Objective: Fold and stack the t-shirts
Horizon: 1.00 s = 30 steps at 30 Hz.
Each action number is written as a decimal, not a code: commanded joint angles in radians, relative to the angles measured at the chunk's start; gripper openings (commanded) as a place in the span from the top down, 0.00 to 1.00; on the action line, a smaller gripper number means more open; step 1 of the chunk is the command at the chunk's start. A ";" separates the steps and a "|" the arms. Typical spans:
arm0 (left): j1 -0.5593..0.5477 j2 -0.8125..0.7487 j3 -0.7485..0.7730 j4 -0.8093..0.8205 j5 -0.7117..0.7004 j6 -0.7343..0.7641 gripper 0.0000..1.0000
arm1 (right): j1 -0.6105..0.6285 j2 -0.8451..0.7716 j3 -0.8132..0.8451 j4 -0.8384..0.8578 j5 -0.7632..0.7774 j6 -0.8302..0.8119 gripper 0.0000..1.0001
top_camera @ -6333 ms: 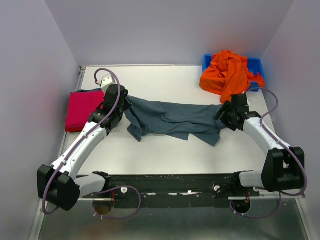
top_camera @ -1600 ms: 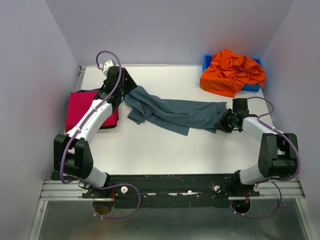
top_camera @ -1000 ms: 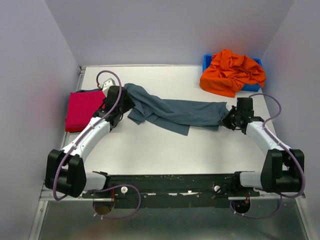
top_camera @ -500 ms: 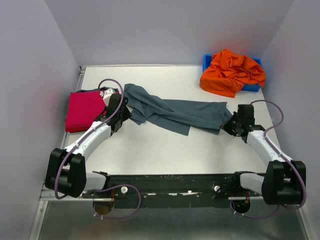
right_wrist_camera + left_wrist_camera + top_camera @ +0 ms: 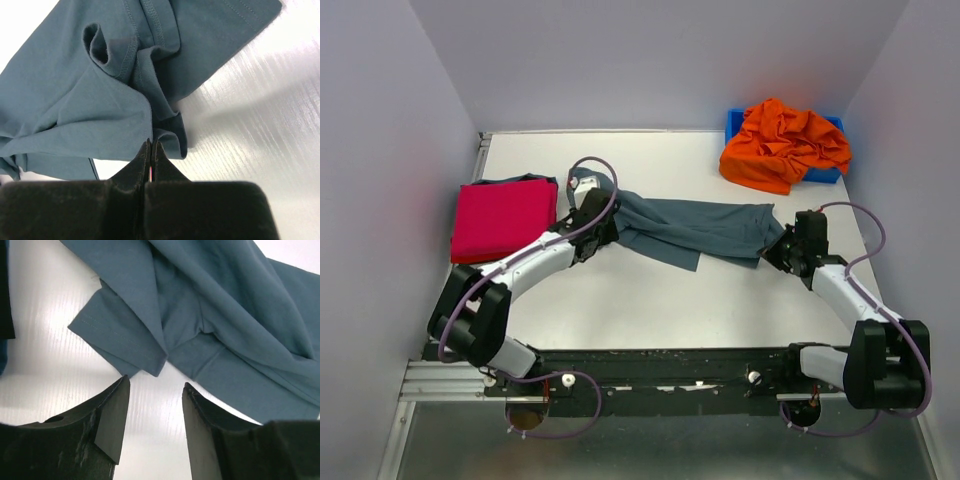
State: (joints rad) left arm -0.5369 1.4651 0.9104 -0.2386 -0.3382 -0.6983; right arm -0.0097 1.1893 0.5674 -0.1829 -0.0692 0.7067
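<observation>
The slate grey-blue t-shirt [image 5: 705, 228] lies rumpled and drawn out across the table's middle. At its left end hangs my left gripper [image 5: 605, 222], open; in the left wrist view the gripper [image 5: 153, 389] has only bare table between its fingers, and a shirt corner [image 5: 150, 365] lies just beyond the tips. My right gripper [image 5: 776, 250] is at the shirt's right end, and in the right wrist view this gripper [image 5: 151, 143] is shut with a fold of shirt hem [image 5: 165, 125] pinched at the tips. The magenta-red t-shirt [image 5: 505, 218] lies folded at the left. The orange t-shirt [image 5: 780, 140] is heaped at the back right.
The orange shirt spills over a blue plastic bin [image 5: 832, 128] in the back right corner. Purple-grey walls close in the white table [image 5: 650, 300] on three sides. A black rail with the arm bases [image 5: 670, 370] runs along the near edge.
My left arm has swung right, away from the magenta shirt, to the grey-blue shirt's left end, now covering it. The right arm has barely moved over the last half second.
</observation>
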 commanded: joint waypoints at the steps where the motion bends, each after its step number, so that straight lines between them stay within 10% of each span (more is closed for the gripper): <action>1: -0.018 0.090 0.071 -0.068 -0.119 0.059 0.45 | -0.007 0.021 -0.023 0.056 -0.037 0.005 0.99; 30: -0.067 0.341 0.231 -0.107 -0.148 0.151 0.45 | -0.007 0.050 -0.018 0.080 -0.060 -0.001 0.99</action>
State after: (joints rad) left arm -0.5880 1.8355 1.1614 -0.3614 -0.5026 -0.5644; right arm -0.0132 1.2263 0.5545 -0.1211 -0.1215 0.7067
